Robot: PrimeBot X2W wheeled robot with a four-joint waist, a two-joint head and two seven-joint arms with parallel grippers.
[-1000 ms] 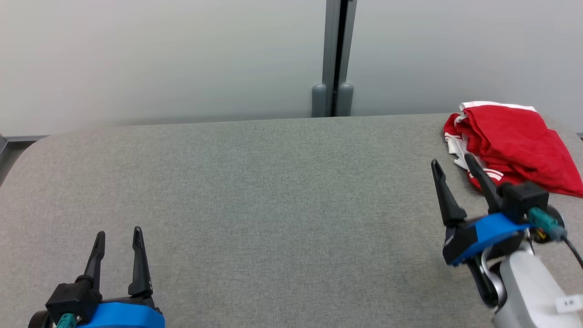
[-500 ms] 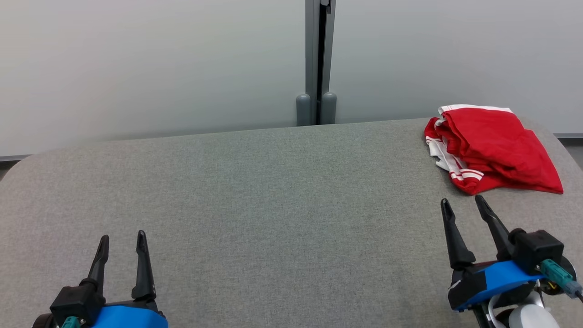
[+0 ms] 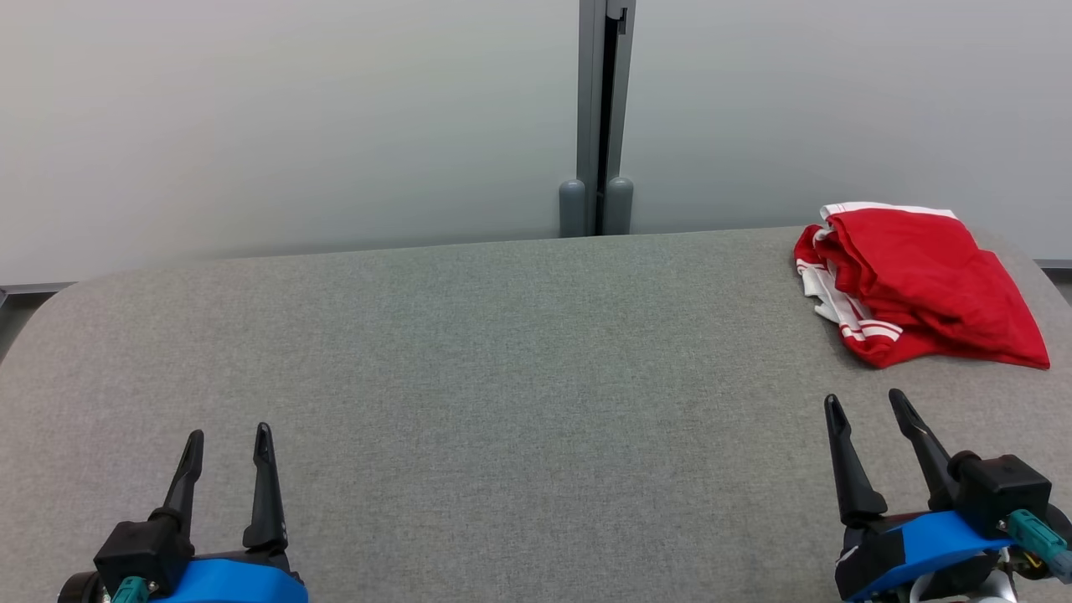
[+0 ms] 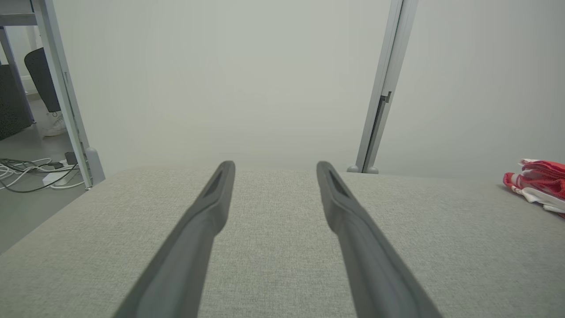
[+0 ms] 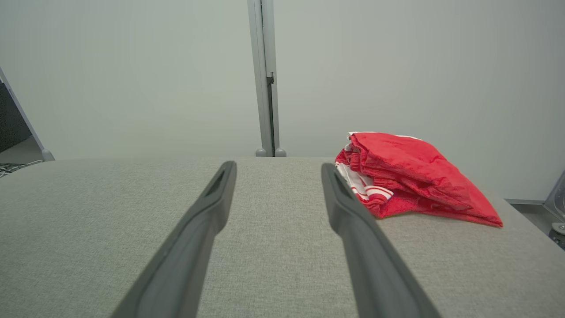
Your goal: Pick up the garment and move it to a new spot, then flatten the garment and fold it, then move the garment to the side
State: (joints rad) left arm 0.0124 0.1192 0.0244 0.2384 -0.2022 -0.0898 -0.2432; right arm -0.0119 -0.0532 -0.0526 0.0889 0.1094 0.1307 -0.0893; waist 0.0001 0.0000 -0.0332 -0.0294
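Observation:
A red garment (image 3: 917,283) with white stripes lies folded at the far right corner of the grey fabric table (image 3: 502,377). The right wrist view has the garment (image 5: 410,176) just beyond and right of my fingers, and its edge (image 4: 540,183) shows at the right of the left wrist view. My right gripper (image 3: 867,402) hovers open at the lower right, a short way in front of the garment, holding nothing. Low at the left, my left gripper (image 3: 229,437) is open and empty; its fingers (image 4: 212,207) point across bare table.
A pale partition wall with a grey vertical post (image 3: 596,117) runs along the table's far edge. Cables (image 4: 26,170) lie on the floor and a dark chair (image 4: 42,79) stands off the table's left side.
My right gripper has drawn back from beside the garment toward the near edge, open throughout. The head view shifted slightly. The left gripper stayed put.

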